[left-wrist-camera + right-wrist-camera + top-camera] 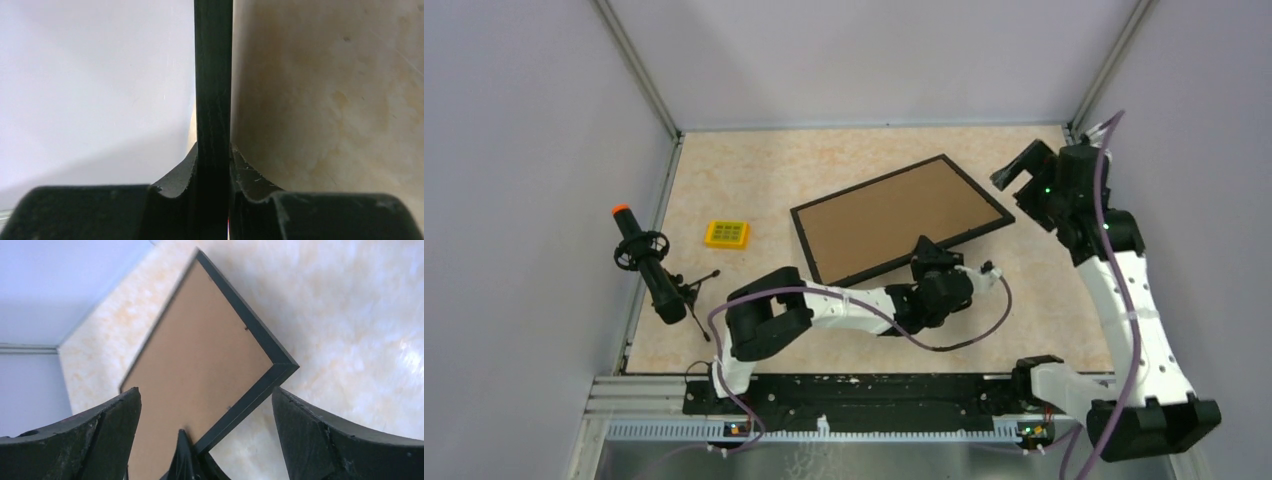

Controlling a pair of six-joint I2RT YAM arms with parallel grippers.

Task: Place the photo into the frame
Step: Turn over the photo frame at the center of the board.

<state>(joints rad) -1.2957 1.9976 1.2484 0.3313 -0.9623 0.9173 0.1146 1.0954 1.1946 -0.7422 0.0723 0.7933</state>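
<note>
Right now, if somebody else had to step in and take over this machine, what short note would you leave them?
Left gripper: shut on the near edge of the frame.
Right gripper: open, holding nothing, above the frame's far right corner.
Frame: in the middle of the table, with a brown board filling its opening.
Photo: not visible in any view; it cannot be told whether it lies under the board.
Done: one hold on the frame.
Left: find the photo, confirm that it sits in the frame, and seat it if it does not.
</note>
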